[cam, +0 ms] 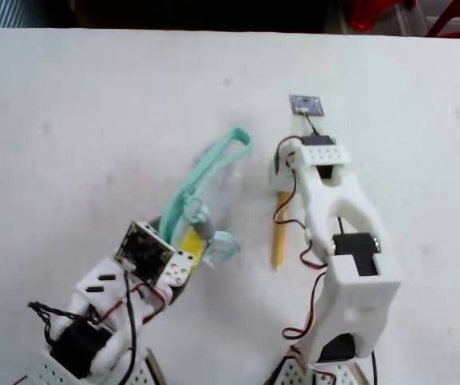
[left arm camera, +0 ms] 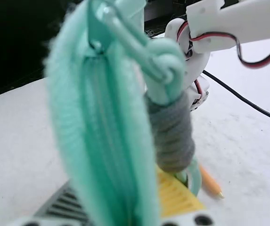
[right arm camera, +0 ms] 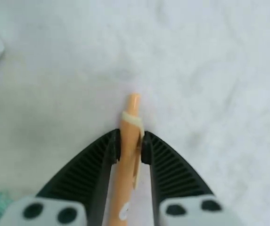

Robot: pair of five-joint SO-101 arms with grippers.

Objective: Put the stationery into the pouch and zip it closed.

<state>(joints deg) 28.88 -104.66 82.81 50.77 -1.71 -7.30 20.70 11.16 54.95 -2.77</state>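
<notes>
The pouch (cam: 205, 172) is clear with a mint-green zipper band and lies slanted at the table's middle. My left gripper (cam: 193, 241) is shut on its near end. In the left wrist view the zipper band (left arm camera: 102, 132) stands up close, with a grey-wrapped pull (left arm camera: 170, 132) beside it. An orange pen (cam: 278, 237) lies on the table just right of the pouch. My right gripper (right arm camera: 130, 143) is shut on the pen (right arm camera: 129, 122), whose button end pokes out past the fingers. From above, the right gripper (cam: 283, 183) sits over the pen's far end.
A small grey board (cam: 307, 104) with a thin wire lies beyond the right arm. A black cable (left arm camera: 243, 99) runs over the white table. The table's far edge (cam: 133, 30) meets a dark background.
</notes>
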